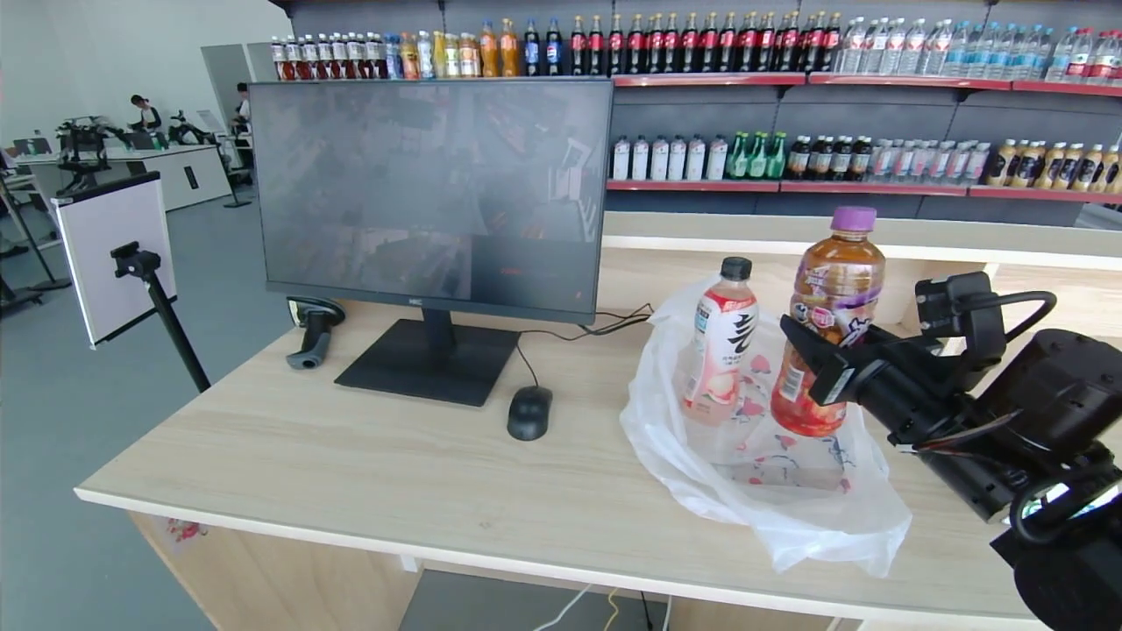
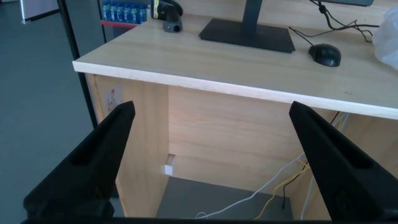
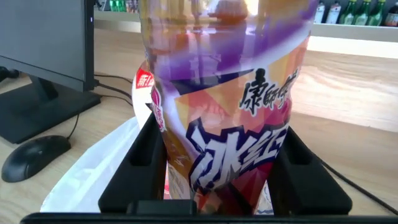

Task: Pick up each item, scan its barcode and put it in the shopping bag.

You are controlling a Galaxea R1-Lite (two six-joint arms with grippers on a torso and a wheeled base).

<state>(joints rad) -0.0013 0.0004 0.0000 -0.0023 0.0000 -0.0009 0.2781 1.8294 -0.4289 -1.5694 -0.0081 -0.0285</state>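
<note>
Already the right tool (image 1: 811,364) is clamped round the upright tea bottle (image 1: 833,298), whose base sits over the shopping bag (image 1: 789,517) on the table (image 1: 351,456), beside the pink bottle (image 1: 720,350). The left tool (image 2: 211,109) gapes empty, well apart.

At the right of the head view, the right arm (image 1: 990,412) is showing black housings, rounded at the joints. A boxy black camera module (image 1: 960,311) is sitting on top, a black cable (image 1: 1030,302) looping from it, thin red and white wires (image 1: 955,434) running beneath. The right gripper (image 1: 802,350) is wearing a pale patch on one finger. The left gripper (image 2: 211,112) is showing black, wedge-shaped fingers (image 2: 93,155).
</note>
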